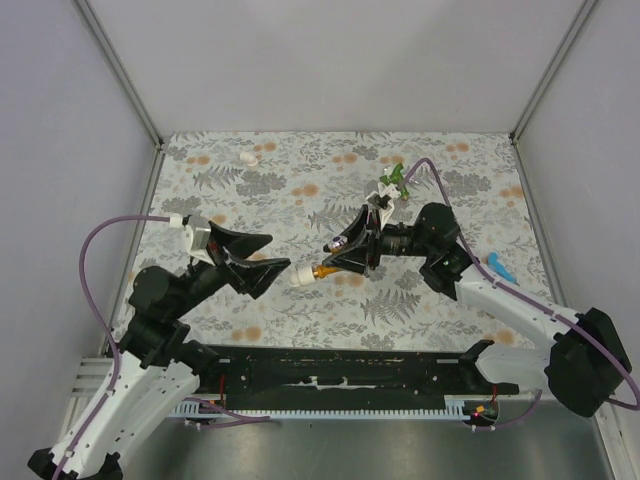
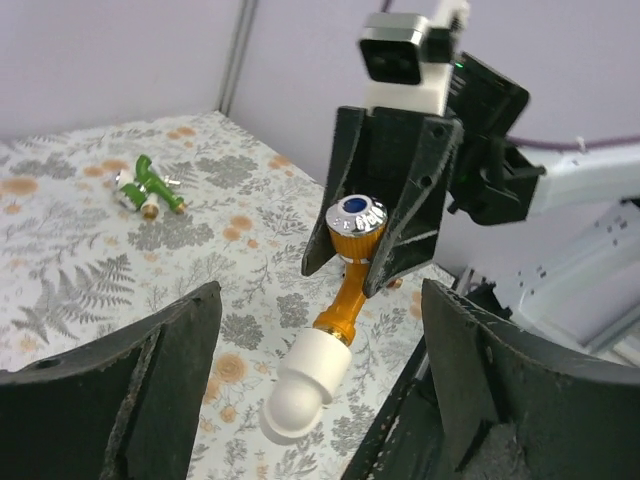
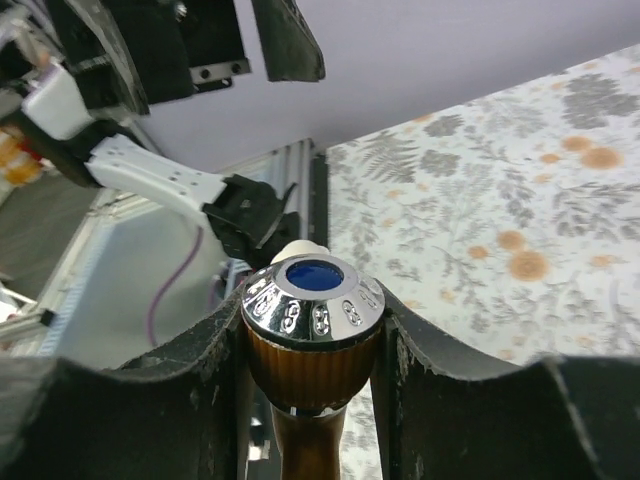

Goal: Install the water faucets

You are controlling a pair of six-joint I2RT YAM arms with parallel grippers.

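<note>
Found the right gripper [image 3: 312,345] closed on an orange metal tap-shaped faucet [image 2: 345,300], jaws clamped either side of its ribbed head, just under a chrome cap with a blue centre [image 3: 313,295]. Noted this faucet at the middle of the scene, between the two arms, over the fern-and-flower-patterned table cover [image 1: 300,200]. Noted it tilted, cap uppermost, with a white rounded end piece [image 2: 300,390] lowest and pointing left. Noted that end clear of the cover.

Found the left gripper [image 1: 278,252] with jaws spread wide, gripping nothing. Seen from its wrist: white end piece between the two black fingers [image 2: 130,385], apart from both.

Logged a green tap-shaped faucet [image 1: 393,182] lying on the cover, far of centre, just beyond the right wrist. Logged a blue tap-shaped faucet [image 1: 499,266] on the cover at the right, beside the right arm. Logged a small white fitting [image 1: 249,158] at the far left, well apart from the rest.
</note>
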